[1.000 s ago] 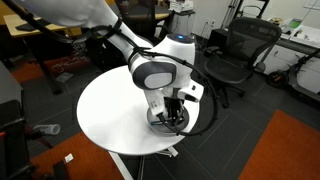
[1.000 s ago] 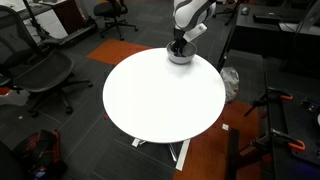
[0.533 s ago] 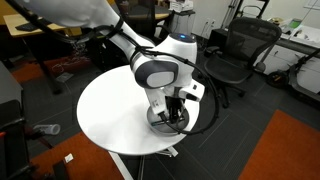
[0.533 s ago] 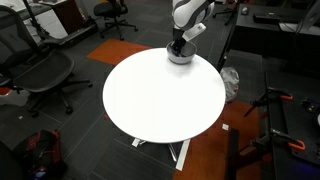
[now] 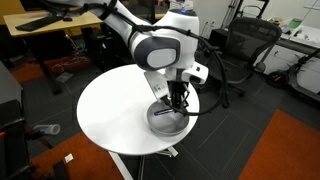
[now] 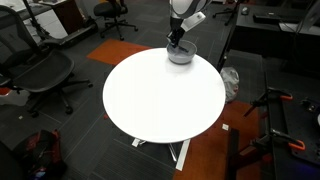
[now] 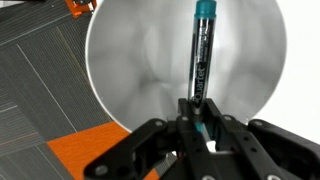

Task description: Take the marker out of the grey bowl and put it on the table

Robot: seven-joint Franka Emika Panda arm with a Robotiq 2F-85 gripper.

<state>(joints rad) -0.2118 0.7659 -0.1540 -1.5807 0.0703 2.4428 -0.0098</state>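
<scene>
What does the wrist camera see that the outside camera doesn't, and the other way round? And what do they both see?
Only the wrist view: the lettering on the marker, pinched by the gripper, with the shiny inside of the grey bowl behind it. Only an exterior view: the whole round white table, the robot arm and black office chairs; the marker is just a small dark stick there. Both: the grey bowl and the gripper above it with the marker.

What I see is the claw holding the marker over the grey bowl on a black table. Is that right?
Not quite. The table is white, not black, as both exterior views show. The rest holds: the gripper is holding the marker over the grey bowl.
</scene>
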